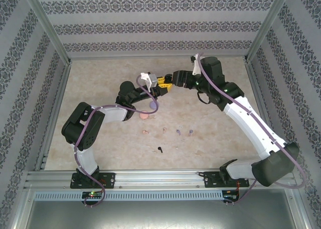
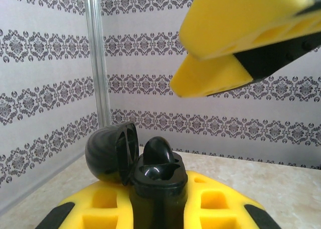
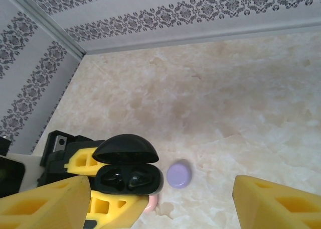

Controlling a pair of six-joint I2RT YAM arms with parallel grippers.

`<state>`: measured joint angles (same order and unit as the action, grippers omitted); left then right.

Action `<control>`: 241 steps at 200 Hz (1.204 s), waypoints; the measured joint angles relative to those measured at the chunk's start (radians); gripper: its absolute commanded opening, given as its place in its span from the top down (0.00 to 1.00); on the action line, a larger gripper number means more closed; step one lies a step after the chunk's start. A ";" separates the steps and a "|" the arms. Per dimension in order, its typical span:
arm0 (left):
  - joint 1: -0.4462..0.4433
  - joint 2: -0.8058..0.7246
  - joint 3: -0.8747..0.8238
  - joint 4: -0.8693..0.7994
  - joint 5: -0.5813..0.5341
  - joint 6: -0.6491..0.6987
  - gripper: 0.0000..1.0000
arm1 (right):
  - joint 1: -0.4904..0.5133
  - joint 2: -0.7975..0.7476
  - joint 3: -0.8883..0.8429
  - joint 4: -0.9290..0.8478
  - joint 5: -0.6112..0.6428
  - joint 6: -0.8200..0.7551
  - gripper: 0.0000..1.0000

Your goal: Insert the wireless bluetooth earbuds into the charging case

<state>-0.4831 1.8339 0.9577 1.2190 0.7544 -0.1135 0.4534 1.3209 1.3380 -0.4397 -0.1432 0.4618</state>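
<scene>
Left gripper (image 2: 158, 211): yellow, ribbed foam-like pads pressed together on the black charging case (image 2: 156, 178), which stands upright between them. The case is glossy moulded plastic with a rounded body. Its domed lid (image 2: 107, 156) is hinged open and hangs at 9 o'clock of the body in the left wrist view. One seated black earbud (image 2: 159, 151) sits in the case with its smooth bulbous head uppermost. Its long axis is near vertical and its stem is hidden in the well.

Right gripper (image 3: 163, 194): jaws spread wide, gripping nothing. Its fingers (image 3: 278, 204) are yellow wedges, hovering just beside the open case.

The table (image 3: 225, 88) is a matte, beige marbled surface. The purple case (image 3: 179, 175) is a closed, smooth pebble at 3 o'clock of the black case in the right wrist view. The pink case (image 1: 144, 116) is closed, at 7 o'clock of the purple one in the top view.

The loose earbuds lie at 6 o'clock of the grippers in the top view. Four lie in a row running 9 to 3:
- first pale pink earbud (image 1: 146, 132)
- second pale pink earbud (image 1: 165, 131)
- first purple earbud (image 1: 178, 132)
- second purple earbud (image 1: 190, 133)

The loose black earbud (image 1: 160, 149) lies alone at 6 o'clock of that row. All five are too small to tell which way the stems point.

Count: six earbuds, five loose and one seated. Three cases, one open and two closed.
</scene>
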 measured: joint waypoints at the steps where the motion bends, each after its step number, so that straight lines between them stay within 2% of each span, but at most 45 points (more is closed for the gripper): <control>1: 0.000 0.000 0.000 0.000 0.000 0.000 1.00 | 0.000 0.000 0.000 0.000 0.000 0.001 0.25; 56: 0.000 -0.001 -0.014 0.003 -0.026 0.001 1.00 | 0.000 -0.024 -0.023 0.006 -0.004 0.015 0.26; 115: 0.008 -0.059 -0.141 0.019 -0.142 0.033 1.00 | 0.030 -0.189 -0.246 -0.001 -0.015 0.041 0.28; 172: 0.055 -0.200 -0.259 0.048 -0.232 0.050 1.00 | 0.216 -0.155 -0.473 -0.006 0.002 0.063 0.37; 210: 0.087 -0.299 -0.340 0.053 -0.292 0.049 1.00 | 0.352 -0.065 -0.513 -0.002 0.026 0.067 0.48; 241: 0.112 -0.375 -0.383 0.052 -0.334 0.049 1.00 | 0.441 0.051 -0.509 0.009 0.035 0.058 0.52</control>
<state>-0.3714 1.4593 0.5751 1.2709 0.4202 -0.0643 0.8940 1.3720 0.8288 -0.4305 -0.1078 0.5198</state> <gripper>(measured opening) 0.167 0.501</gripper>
